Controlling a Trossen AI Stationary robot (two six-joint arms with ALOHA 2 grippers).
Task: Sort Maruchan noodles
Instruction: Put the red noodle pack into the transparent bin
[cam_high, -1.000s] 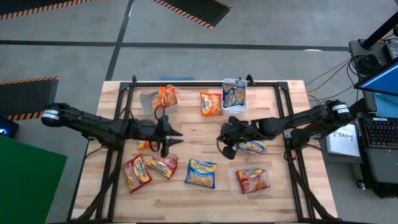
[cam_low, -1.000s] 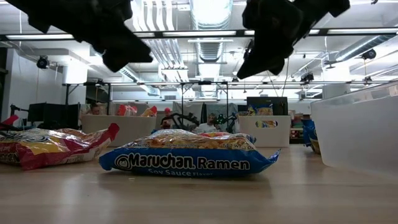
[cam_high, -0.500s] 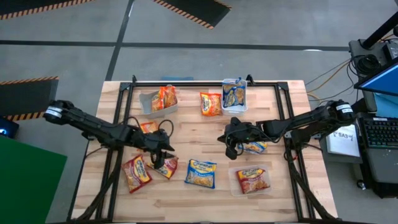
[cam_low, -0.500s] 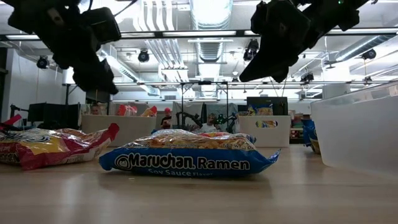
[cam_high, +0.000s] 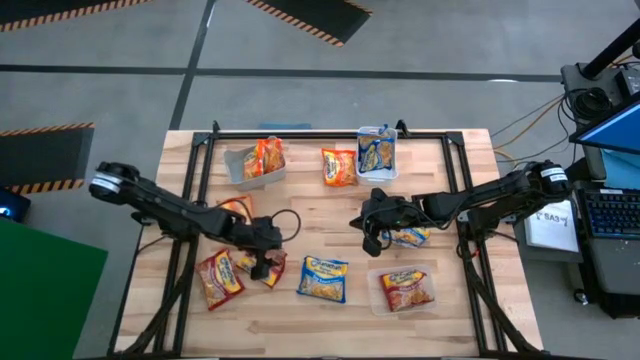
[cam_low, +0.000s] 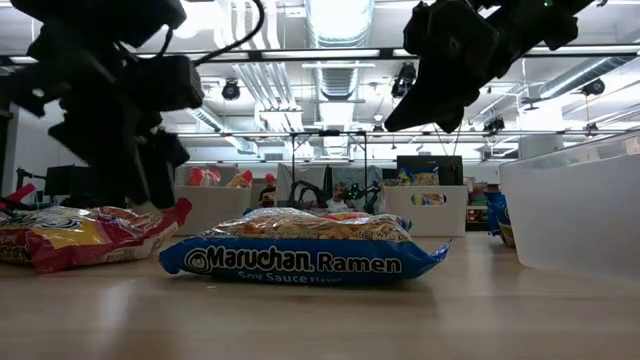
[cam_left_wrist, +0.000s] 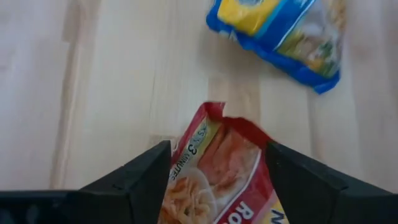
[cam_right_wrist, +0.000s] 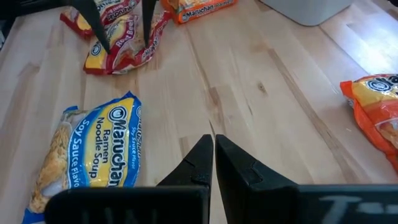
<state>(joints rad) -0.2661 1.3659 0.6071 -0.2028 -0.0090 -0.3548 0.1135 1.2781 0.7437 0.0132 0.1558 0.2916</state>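
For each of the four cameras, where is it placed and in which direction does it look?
High view: overhead, facing straight down at the pale wooden table; both dark arms show.
Low view: at tabletop height, facing the room; the arms hang above the blue crinkly plastic soy sauce ramen packet.
Left wrist view: on the left arm, facing down past the open left gripper, which straddles the red crinkly plastic ramen packet.
Right wrist view: on the right arm, past the shut right gripper.
Shared: the right wrist view shows the same blue packet.

grey floor (cam_high: 110, 90), ceiling lights (cam_low: 338, 20)
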